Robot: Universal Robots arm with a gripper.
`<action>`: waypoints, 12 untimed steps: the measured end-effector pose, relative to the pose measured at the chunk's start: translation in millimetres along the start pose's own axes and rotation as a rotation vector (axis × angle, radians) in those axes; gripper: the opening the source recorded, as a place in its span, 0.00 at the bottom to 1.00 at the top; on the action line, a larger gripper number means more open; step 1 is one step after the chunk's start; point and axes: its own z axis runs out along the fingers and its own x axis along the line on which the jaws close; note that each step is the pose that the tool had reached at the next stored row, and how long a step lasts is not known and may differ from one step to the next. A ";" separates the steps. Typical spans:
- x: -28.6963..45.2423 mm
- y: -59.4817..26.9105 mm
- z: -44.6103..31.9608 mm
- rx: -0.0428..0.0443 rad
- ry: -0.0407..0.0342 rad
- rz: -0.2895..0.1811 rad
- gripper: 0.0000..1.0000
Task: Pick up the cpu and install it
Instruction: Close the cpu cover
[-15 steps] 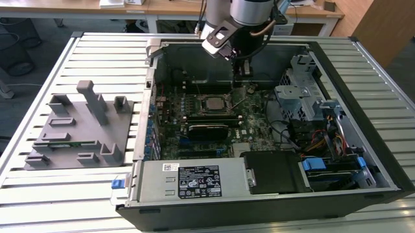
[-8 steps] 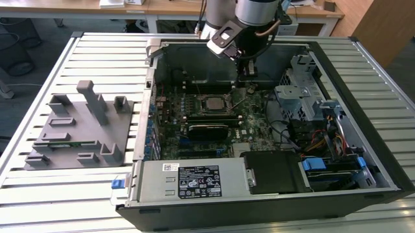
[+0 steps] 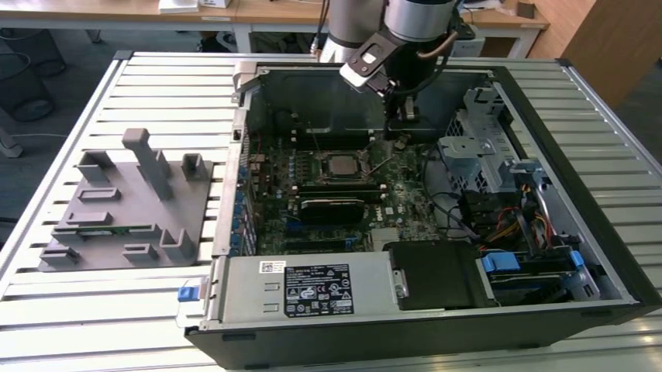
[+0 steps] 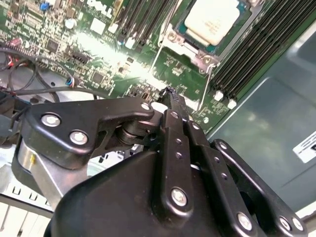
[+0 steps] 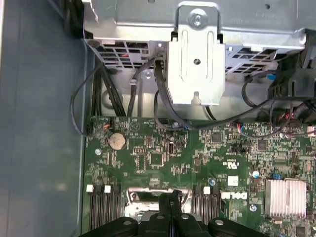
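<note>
The pincer (image 4: 170, 95), pressed together and empty, hangs near the cpu (image 4: 212, 20), a light, stiff, fragile chip that seems best taken by its opposite edges.

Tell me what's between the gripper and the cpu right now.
In the second wrist view, a short stretch of green motherboard and the metal socket frame lie between the gripper and the cpu.

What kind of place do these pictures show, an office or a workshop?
Probably a robotics lab or workshop: an open computer case sits on a slatted metal table, a grey parts fixture lies beside it, and wooden desks stand behind.
</note>
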 end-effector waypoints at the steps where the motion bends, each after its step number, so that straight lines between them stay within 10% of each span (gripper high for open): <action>1: 0.0 1.4 0.1 0.0000 0.0000 0.000 0.11; 12: 8.2 18.9 12.3 0.0002 0.0001 -0.001 0.11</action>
